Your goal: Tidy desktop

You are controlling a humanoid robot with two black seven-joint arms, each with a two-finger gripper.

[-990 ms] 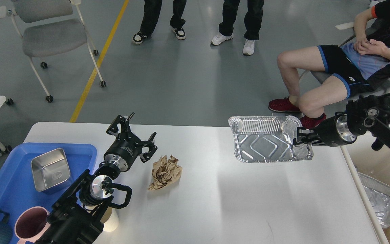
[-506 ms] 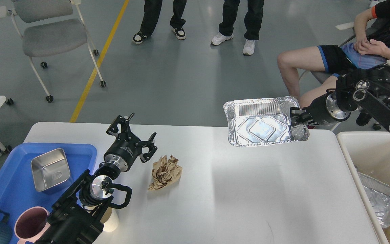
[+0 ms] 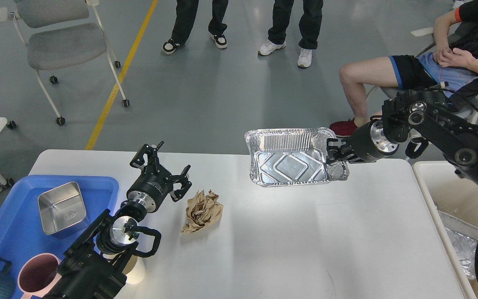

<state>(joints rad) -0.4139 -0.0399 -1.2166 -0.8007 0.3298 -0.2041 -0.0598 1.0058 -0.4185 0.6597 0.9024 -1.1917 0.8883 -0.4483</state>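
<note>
At the far right of the surface [image 3: 288,232], the right gripper [image 3: 333,154] is seen clamped on the right rim of an empty foil tray [image 3: 291,162], which is held lifted above the far edge. The tray's ribbed bottom is turned toward the view, and its right corner is crumpled. Farther left, the left gripper [image 3: 162,166] is held with its fingers spread apart, grasping nothing, just beside a crumpled ball of brown paper [image 3: 202,211]. The surface is a wide, matte white-grey top with rounded corners. On its left end a blue tray [image 3: 10,232] is set, in which a square steel tin [image 3: 62,207] and mugs [image 3: 35,276] are kept.
</note>
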